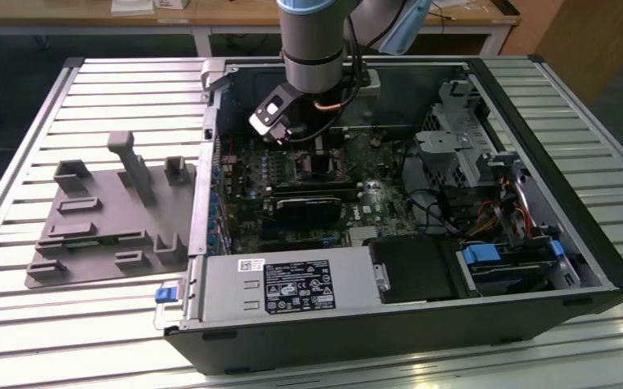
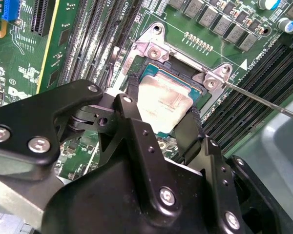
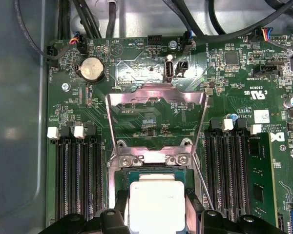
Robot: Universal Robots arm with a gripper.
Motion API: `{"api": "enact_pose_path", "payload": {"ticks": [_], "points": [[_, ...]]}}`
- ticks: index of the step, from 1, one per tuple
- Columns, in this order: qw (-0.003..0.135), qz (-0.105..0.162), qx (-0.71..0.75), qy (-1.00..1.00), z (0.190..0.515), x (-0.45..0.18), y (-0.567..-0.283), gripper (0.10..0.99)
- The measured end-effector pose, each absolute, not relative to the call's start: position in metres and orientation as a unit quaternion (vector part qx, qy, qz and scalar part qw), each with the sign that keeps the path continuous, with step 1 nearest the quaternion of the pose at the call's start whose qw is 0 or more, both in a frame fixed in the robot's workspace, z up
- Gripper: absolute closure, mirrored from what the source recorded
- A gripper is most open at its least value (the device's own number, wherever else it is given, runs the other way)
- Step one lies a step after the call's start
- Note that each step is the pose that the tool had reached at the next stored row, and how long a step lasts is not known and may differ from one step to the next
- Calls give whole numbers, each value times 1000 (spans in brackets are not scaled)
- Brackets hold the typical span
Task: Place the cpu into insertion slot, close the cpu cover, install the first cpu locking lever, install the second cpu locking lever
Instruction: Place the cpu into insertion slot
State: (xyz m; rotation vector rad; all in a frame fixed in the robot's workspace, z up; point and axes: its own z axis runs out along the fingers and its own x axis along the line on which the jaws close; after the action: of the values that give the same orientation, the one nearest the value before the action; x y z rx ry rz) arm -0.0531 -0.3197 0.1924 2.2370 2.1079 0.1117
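Note:
The cpu (image 2: 163, 103) (image 3: 156, 195), a small square chip with a silver-grey top, lies level in the insertion slot (image 2: 184, 72). My gripper (image 2: 161, 111) (image 3: 157, 210) straddles it, one black finger (image 2: 131, 95) against each of two opposite sides of the chip. The cpu cover (image 3: 156, 100), a thin silvery frame, stands flipped open past its hinge. A thin locking lever (image 2: 263, 100) (image 3: 203, 181) juts out free beside the socket. In the exterior view my gripper (image 1: 298, 139) reaches down into the open computer case over the motherboard.
Long black memory slots (image 3: 75, 180) (image 3: 227, 170) flank the socket. A coin battery (image 3: 93, 68) sits beyond the cover. The case holds a black card (image 1: 311, 207), a power supply (image 1: 279, 288) and a drive cage (image 1: 462, 154). A grey fixture (image 1: 106, 219) lies on the slatted table.

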Motion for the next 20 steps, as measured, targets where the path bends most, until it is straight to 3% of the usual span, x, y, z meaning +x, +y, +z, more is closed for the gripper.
{"api": "enact_pose_path", "payload": {"ticks": [20], "points": [[33,36,722,690,191,-54,-320,549]]}}
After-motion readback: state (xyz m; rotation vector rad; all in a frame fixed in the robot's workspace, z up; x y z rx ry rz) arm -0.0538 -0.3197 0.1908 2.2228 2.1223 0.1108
